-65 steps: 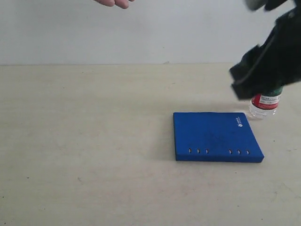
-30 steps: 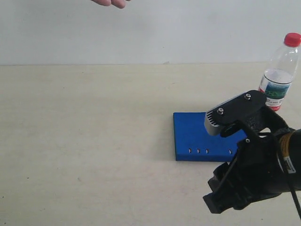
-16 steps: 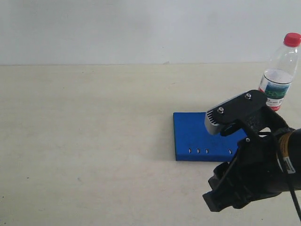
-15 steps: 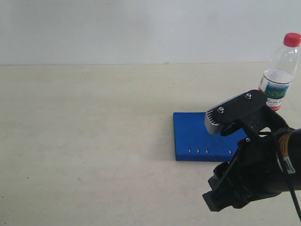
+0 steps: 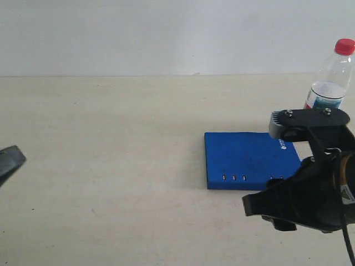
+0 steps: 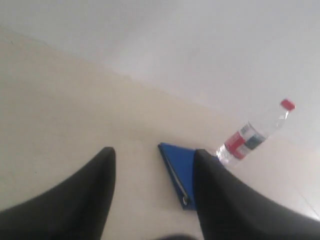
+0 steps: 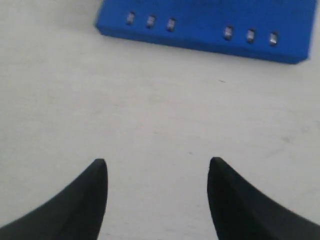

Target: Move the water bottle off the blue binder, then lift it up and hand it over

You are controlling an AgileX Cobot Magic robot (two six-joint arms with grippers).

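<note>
The water bottle (image 5: 331, 77), clear with a red cap, stands upright on the table just beyond the far right corner of the blue binder (image 5: 244, 160), off it. The binder lies flat, its row of holes toward the front. My right arm (image 5: 310, 194) hovers over the table in front of the binder's right end. In its wrist view my right gripper (image 7: 156, 162) is open over bare table, the binder (image 7: 210, 20) ahead of it. My left gripper (image 6: 152, 152) is open and empty, far from the binder (image 6: 176, 167) and the bottle (image 6: 252, 137); its tip (image 5: 8, 160) shows at the left edge.
The beige table (image 5: 111, 138) meets a plain white wall (image 5: 166, 33) at the back. The right arm's bulk hides the binder's front right corner in the exterior view.
The left gripper's tip has come into the exterior view at the left edge. The right arm has turned and shifted right, uncovering more of the binder. The hand at the top has gone.
</note>
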